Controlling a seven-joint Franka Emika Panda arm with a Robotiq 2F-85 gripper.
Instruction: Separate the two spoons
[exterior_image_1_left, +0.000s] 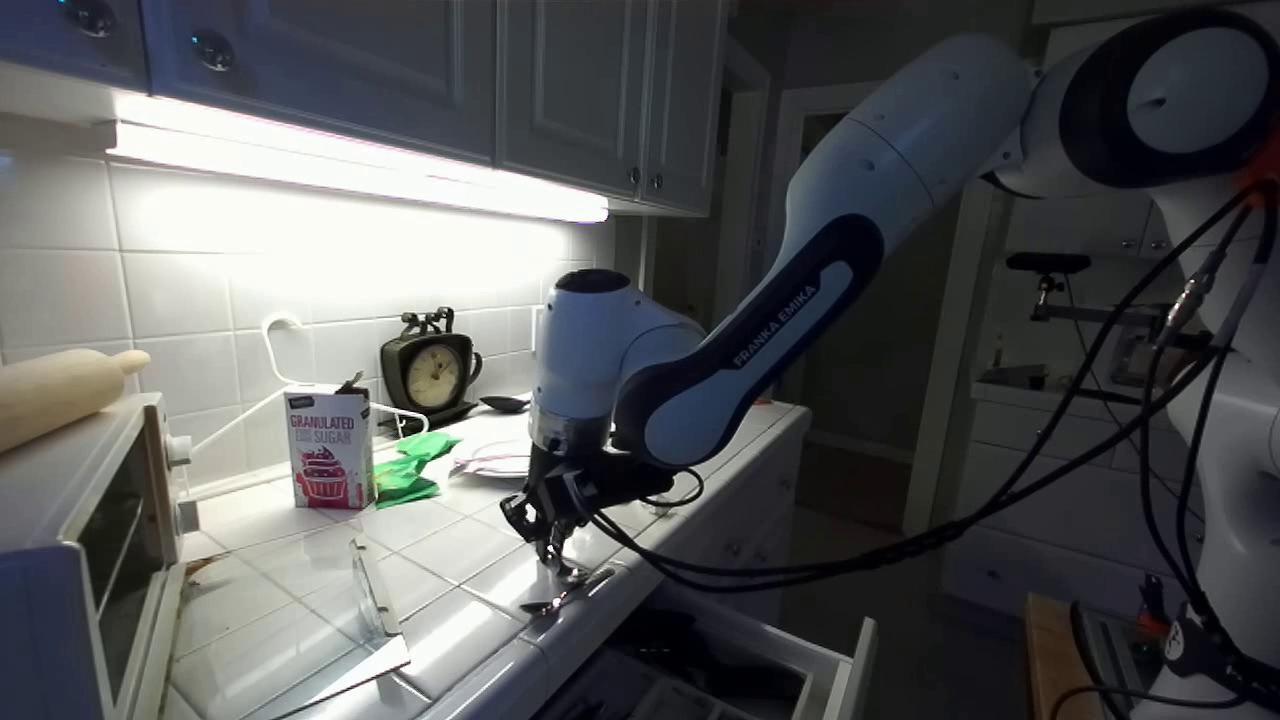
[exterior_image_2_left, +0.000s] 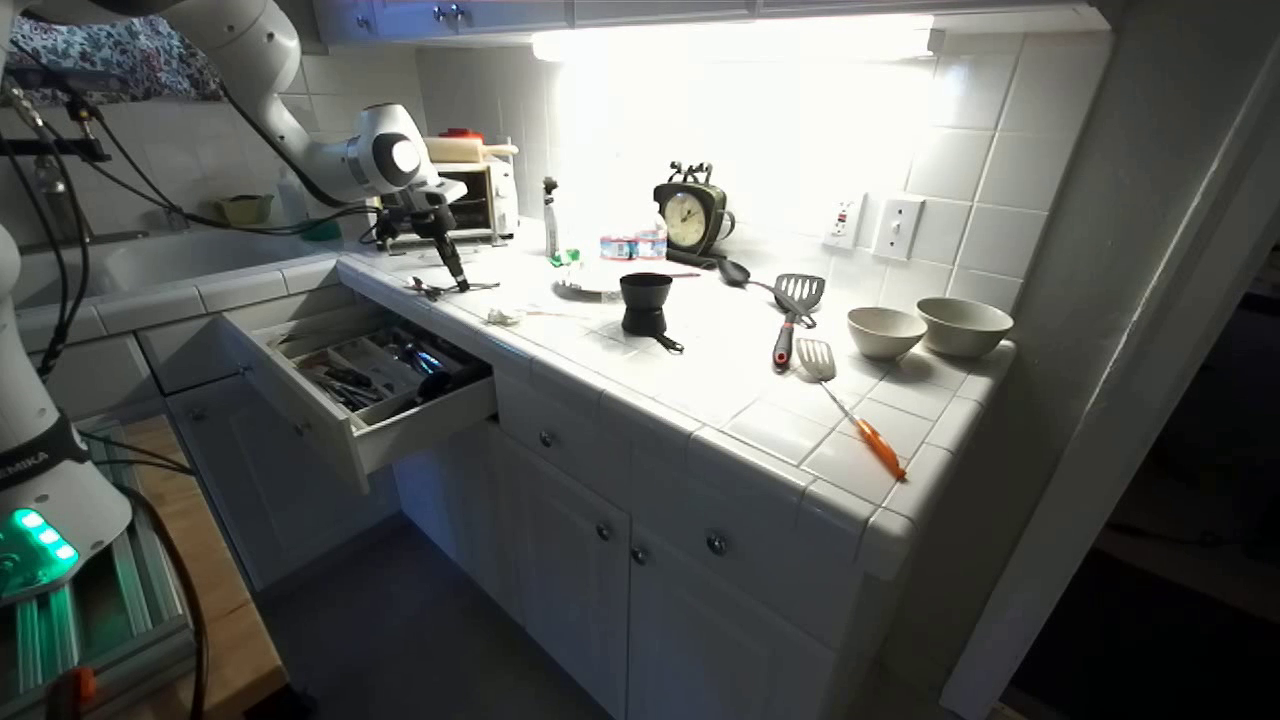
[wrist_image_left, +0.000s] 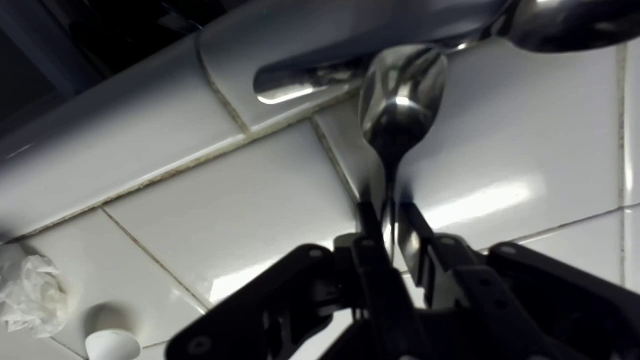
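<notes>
Two dark, shiny spoons lie crossed on the white tiled counter near its front edge. In the wrist view, one spoon (wrist_image_left: 402, 100) points its bowl away from me, and its thin handle runs back between my fingers. Its bowl overlaps the handle of the other spoon (wrist_image_left: 575, 22), which lies across the view with its bowl at the upper right. My gripper (wrist_image_left: 387, 210) is partly open around the first spoon's handle, with narrow gaps on both sides. In both exterior views the gripper (exterior_image_1_left: 553, 562) (exterior_image_2_left: 462, 285) points down at the spoons (exterior_image_1_left: 545, 606) (exterior_image_2_left: 425, 289), close to the tiles.
An open drawer (exterior_image_2_left: 360, 440) with utensils sits below the counter edge. Crumpled white paper (wrist_image_left: 37, 300) lies beside the gripper. A toaster oven (exterior_image_1_left: 90, 560), a clear bracket (exterior_image_1_left: 370, 590), a sugar box (exterior_image_1_left: 330, 450) and a black cup (exterior_image_2_left: 645, 300) stand around.
</notes>
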